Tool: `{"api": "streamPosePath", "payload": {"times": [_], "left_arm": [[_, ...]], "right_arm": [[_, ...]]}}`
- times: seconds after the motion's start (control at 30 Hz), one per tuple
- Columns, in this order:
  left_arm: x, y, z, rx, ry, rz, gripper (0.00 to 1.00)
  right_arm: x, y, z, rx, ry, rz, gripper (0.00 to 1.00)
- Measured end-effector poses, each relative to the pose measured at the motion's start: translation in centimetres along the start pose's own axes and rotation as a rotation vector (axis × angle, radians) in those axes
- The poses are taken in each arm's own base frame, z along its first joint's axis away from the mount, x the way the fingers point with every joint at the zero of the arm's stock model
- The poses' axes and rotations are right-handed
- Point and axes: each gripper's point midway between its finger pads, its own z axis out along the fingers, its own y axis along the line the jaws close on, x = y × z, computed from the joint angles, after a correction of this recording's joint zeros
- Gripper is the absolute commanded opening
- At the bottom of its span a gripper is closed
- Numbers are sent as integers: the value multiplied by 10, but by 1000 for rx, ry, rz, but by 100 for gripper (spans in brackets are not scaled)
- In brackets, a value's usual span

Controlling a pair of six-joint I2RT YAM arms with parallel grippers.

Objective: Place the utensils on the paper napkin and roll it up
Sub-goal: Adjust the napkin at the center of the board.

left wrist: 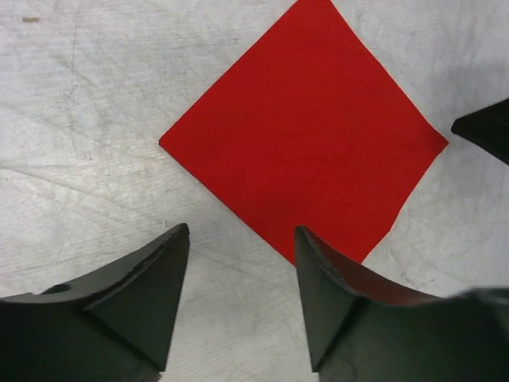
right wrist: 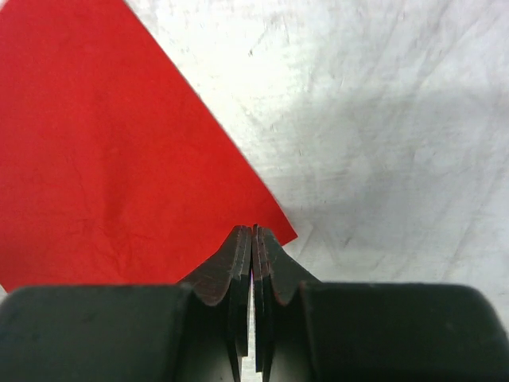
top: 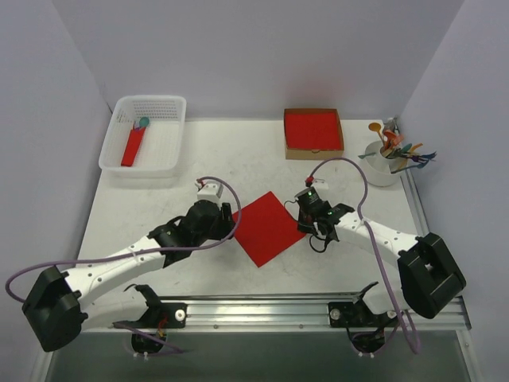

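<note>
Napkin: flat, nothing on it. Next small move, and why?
Probably lift the right tool off the corner of the paper napkin. It is shut there, and the sheet lies flat and bare, so nothing is ready to roll. The left tool hangs open at the opposite side.

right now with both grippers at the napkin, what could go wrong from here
1. The right gripper is shut at the paper napkin's corner; a sideways move could drag or crease the thin sheet.
2. The left gripper is open at the opposite corner; closing there might bunch the paper.
3. The napkin lies bare, so rolling now would wrap nothing.
</note>
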Motion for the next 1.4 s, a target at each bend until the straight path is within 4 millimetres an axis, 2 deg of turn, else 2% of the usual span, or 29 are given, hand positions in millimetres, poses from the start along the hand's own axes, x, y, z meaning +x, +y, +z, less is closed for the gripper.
{"api": "streamPosePath", "payload": {"times": [0.03,0.13,0.27,0.53,0.67,0.8,0.93,1.23,1.4], "left_arm": [[1,1,4,-15,7,2,51],[1,3,14,-47,24,4,41],[-7,4,26,-61,30,-14,19],[-21,-6,43,-52,40,-20,14],[-16,-6,49,-53,59,-16,14],[-13,-5,55,-58,65,-20,13],[-4,6,67,-82,104,-33,9],[10,18,92,-134,173,-38,3],[17,24,104,-166,200,-44,2]], "right_arm": [[4,-2,2,1,7,3,0],[14,-4,5,-8,28,18,0],[23,-6,8,-20,36,31,0],[24,-9,13,-17,30,43,0],[29,-17,24,16,56,47,0],[22,-19,28,28,56,46,0],[14,-16,34,34,51,36,0],[10,-15,37,39,52,14,0],[8,-14,38,38,51,8,0]]}}
